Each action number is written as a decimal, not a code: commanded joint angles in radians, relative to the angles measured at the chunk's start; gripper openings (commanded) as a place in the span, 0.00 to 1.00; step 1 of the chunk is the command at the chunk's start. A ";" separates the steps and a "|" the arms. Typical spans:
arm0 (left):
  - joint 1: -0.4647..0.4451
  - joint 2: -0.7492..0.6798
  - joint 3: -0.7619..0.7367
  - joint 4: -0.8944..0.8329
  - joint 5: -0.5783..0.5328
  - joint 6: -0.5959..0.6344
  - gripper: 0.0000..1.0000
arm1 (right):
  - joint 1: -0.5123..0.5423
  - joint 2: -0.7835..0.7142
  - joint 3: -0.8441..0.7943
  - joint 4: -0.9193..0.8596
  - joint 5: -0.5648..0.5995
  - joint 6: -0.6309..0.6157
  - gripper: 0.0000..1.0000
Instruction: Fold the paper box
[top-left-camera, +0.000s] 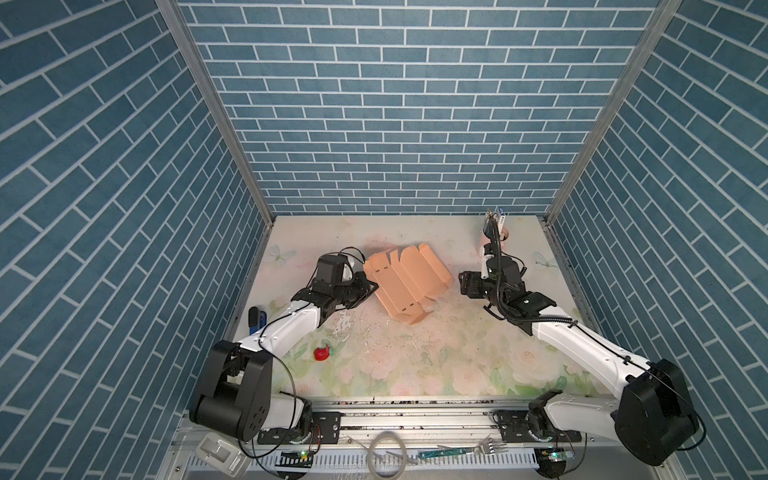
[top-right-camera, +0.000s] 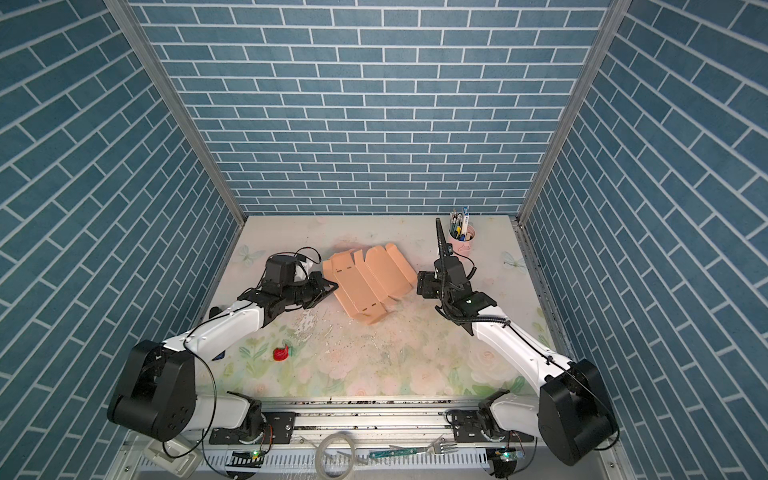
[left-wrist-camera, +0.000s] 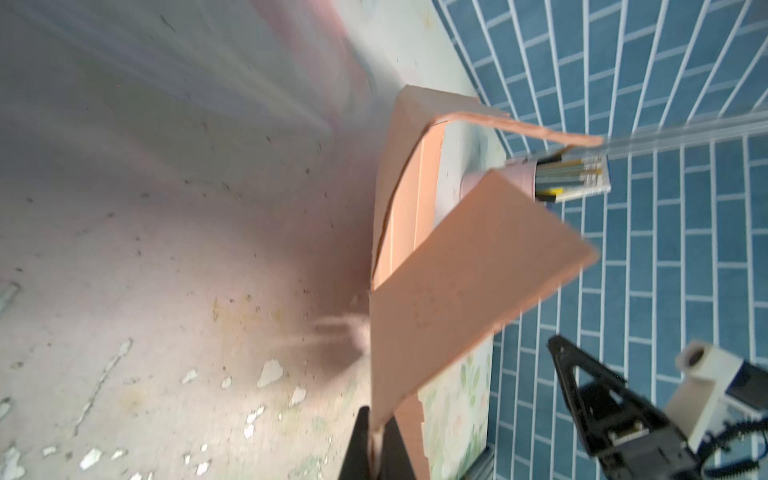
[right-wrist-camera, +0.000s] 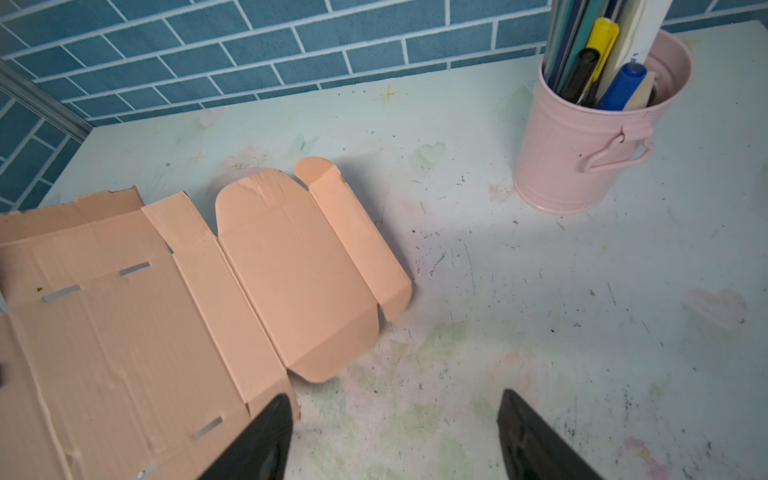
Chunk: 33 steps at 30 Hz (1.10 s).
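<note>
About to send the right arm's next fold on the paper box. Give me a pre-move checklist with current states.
1. Left gripper pinching the paper box edge: ok, shut on the cardboard.
2. Right gripper open and empty: ok, jaws wide apart.
3. Right gripper clear of the box: cannot tell. One finger overlaps the sheet's near corner in the right wrist view.
4. Walls and flaps folded up: not ok. The sheet is mostly opened out and its slots are empty.
5. Pink cup clear of the box: ok, upright and apart.
</note>
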 joint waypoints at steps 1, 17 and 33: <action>0.002 0.011 0.013 -0.073 0.185 0.115 0.01 | -0.016 0.015 0.031 -0.044 -0.072 -0.041 0.78; -0.030 0.174 0.210 -0.472 0.102 0.434 0.01 | -0.085 0.177 0.004 -0.015 -0.228 -0.029 0.78; -0.054 0.300 0.362 -0.585 -0.059 0.475 0.01 | -0.139 0.247 -0.152 0.205 -0.382 0.032 0.75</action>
